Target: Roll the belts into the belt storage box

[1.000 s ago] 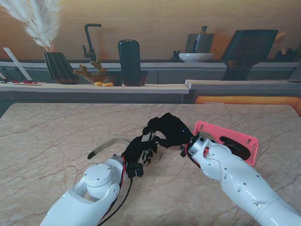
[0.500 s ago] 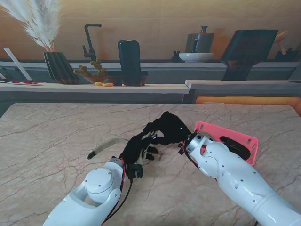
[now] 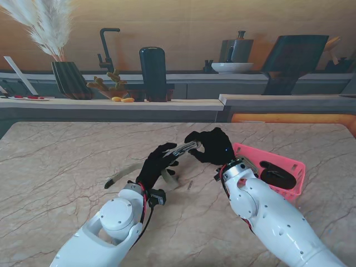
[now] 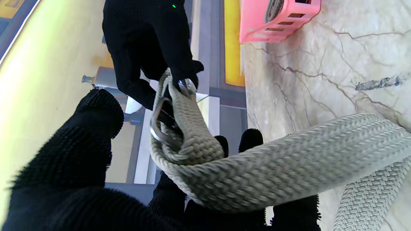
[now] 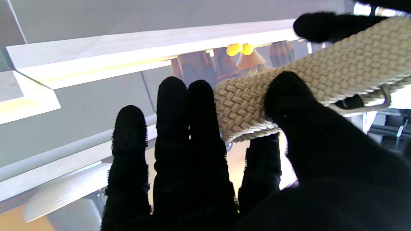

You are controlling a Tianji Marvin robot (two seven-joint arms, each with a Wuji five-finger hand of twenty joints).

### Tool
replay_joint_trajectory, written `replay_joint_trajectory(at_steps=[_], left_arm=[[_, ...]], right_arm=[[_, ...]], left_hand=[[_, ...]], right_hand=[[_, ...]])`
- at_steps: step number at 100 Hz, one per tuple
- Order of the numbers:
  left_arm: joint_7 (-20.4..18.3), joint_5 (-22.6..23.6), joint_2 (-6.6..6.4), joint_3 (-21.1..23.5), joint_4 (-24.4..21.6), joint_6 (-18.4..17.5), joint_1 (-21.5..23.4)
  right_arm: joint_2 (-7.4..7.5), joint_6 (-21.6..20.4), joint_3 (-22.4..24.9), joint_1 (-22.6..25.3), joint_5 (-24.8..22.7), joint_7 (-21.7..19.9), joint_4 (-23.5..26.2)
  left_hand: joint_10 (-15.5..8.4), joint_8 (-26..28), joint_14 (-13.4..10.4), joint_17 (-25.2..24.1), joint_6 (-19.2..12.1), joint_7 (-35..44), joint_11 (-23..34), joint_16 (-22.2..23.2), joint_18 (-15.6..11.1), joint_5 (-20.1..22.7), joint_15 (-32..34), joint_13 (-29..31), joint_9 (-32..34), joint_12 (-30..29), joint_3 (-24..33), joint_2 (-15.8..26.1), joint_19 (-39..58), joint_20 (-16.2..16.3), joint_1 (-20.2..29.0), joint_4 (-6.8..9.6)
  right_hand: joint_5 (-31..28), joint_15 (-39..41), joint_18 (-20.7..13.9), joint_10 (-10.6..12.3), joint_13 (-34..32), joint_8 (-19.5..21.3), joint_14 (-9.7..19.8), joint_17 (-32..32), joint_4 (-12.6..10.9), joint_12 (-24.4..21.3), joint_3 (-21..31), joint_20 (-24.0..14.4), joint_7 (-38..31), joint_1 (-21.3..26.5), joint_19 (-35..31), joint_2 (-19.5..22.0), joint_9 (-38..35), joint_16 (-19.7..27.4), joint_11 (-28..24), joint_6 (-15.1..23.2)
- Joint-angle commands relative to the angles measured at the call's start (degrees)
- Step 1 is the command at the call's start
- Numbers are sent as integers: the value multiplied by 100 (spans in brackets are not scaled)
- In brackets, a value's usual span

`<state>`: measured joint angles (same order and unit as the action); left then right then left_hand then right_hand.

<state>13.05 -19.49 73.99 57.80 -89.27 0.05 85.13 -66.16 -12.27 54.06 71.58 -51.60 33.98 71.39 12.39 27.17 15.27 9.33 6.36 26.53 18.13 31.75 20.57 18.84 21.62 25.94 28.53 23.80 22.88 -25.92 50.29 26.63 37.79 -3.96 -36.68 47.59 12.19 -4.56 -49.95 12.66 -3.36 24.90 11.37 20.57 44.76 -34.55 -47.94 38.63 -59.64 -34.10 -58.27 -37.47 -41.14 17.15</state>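
A beige woven belt [image 3: 186, 148] is lifted off the table between my two black-gloved hands. My right hand [image 3: 211, 146] pinches its buckle end [image 5: 244, 109] between thumb and fingers. The belt [image 4: 282, 166] runs across the fingers of my left hand [image 3: 156, 167], looped by the metal buckle [image 4: 160, 128], with the thumb [image 4: 80, 154] standing apart. Its tail [image 3: 125, 173] trails on the table to the left. The pink belt storage box [image 3: 289, 160] stands to the right of my right hand and holds a dark rolled belt [image 3: 278, 173].
A small dark bit [image 3: 189, 185] lies on the marble between the arms. Beyond the table's far edge a counter carries a vase with pampas grass [image 3: 69, 78], a black cylinder [image 3: 152, 72] and a bowl [image 3: 232, 67].
Both hands have stayed above the table with the belt. The right hand moved right and farther from me, drawing the buckle end away from the left hand.
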Motion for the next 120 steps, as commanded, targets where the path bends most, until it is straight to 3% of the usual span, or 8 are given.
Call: replay_joint_trajectory(at_steps=[1,39,53,64,80,110,120], left_arm=[[36,-43,17,6,40,-40,8],[268,394,65,-129,244,-129,-103],[439,644,109,-302,345,-278,-152],[613,806,169,-474,461,-469,-212],[809,1071,235,-649,603,-577,-316],[1349,1190,409,-703,731,-432,-406],[1518,1230,452,-689,757,-444,-415]], right_arm=[[-64,90,62,49,73,102,137],[-181,480,285,141,122,625,359],[-279,577,277,145,361,697,416],[-358,573,202,148,645,619,438],[-431,491,15,154,967,416,410],[-559,257,-384,194,1526,89,307],[-576,154,-482,222,1657,-31,277]], left_hand=[[-108,-44,-255,-94,-295,-170,-208,-198,-244,-77,-190,-208,-250,-122,-67,60,-167,-138,-223,110],[-135,-287,-413,-506,-225,-418,-366,-704,-809,-548,-638,-786,-912,-433,74,19,-801,-470,-364,103],[-193,-418,-487,-680,-203,-421,-345,-825,-1128,-810,-661,-1039,-1230,-531,127,91,-1019,-586,-484,96],[-222,-537,-556,-819,-168,-394,-329,-892,-1405,-1031,-671,-1243,-1519,-608,149,151,-1224,-694,-545,94],[-238,-1227,-648,-1028,-105,-1233,-556,-1008,-1672,-1027,-715,-1605,-1788,-889,17,268,-1540,-863,-649,91],[-232,-1619,-716,-1147,14,-2335,-955,-1033,-1823,-1079,-609,-1889,-1910,-992,-294,546,-1688,-946,-601,116],[-263,-1412,-749,-1135,-29,-2501,-937,-1025,-1851,-1103,-551,-1883,-1901,-933,-503,680,-1646,-927,-533,145]], right_hand=[[-872,97,123,232,230,571,67,-98,-107,110,133,51,-1232,384,-196,682,-97,-105,-266,-319],[-825,206,141,191,274,639,34,-113,-147,92,90,88,-1206,426,-307,721,-30,-114,-352,-390],[-808,252,147,178,287,654,21,-126,-165,78,77,106,-1205,436,-352,730,-11,-115,-394,-418],[-815,281,149,157,282,656,13,-134,-181,65,74,122,-1204,448,-375,711,-19,-113,-421,-453],[-856,328,182,112,259,644,-27,-141,-213,41,88,148,-1196,460,-410,666,-51,-113,-459,-523],[-925,439,253,35,208,635,-78,-178,-243,27,151,171,-1178,451,-445,578,-110,-152,-537,-590],[-939,457,273,23,196,639,-88,-189,-244,28,168,174,-1171,439,-447,566,-125,-160,-551,-595]])
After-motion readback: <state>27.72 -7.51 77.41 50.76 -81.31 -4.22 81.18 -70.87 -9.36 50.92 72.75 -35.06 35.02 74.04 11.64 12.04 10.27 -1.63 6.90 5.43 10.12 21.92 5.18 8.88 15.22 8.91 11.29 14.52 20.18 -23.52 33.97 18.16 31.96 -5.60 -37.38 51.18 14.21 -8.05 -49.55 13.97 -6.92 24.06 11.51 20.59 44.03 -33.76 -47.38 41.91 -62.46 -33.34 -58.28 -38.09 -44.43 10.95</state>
